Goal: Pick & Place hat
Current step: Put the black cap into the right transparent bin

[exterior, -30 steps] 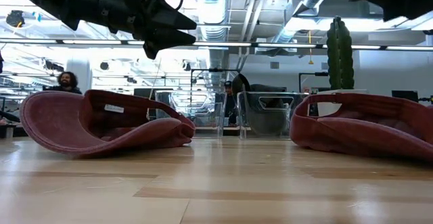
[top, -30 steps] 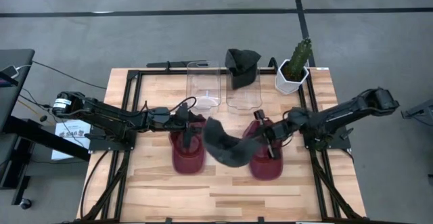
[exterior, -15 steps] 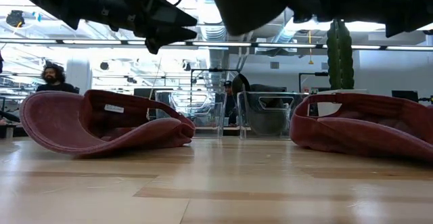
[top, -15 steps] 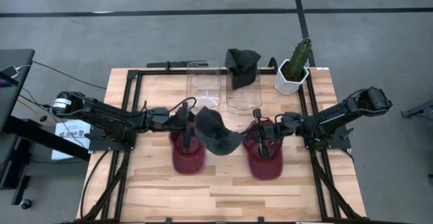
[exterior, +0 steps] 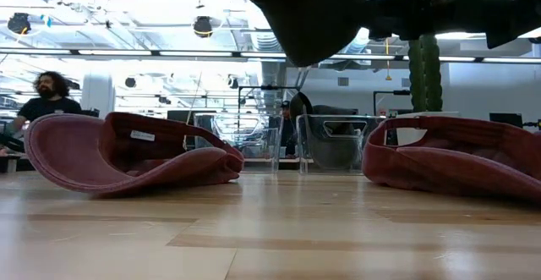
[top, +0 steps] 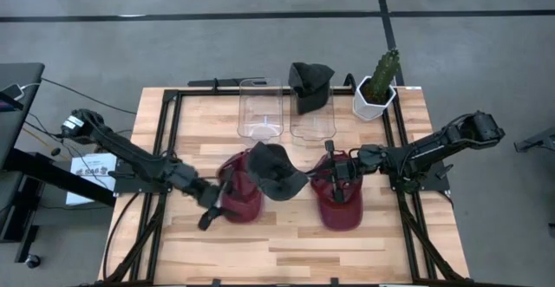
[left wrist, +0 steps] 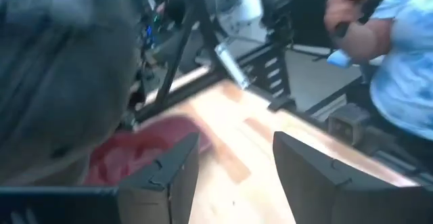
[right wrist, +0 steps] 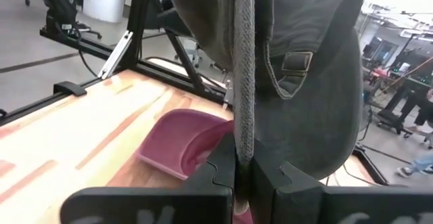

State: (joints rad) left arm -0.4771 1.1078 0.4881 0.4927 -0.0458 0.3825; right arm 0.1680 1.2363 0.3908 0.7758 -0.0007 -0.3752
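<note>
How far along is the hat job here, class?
Done: one dark hat already sits in the right clear bin.
In hand: the right gripper is shut on a grey hat, holding it above the table; the left gripper is open and empty.
Left: placing that hat, and two red hats lie on the table.

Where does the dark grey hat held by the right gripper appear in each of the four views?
High view: dark grey hat at table centre, between the two red hats.
Low view: it hangs at the top middle, above the table.
Left wrist view: probably the blurred grey mass on one side.
Right wrist view: it fills the upper middle, pinched by the right gripper.
Shared landmark: the left red hat.
</note>
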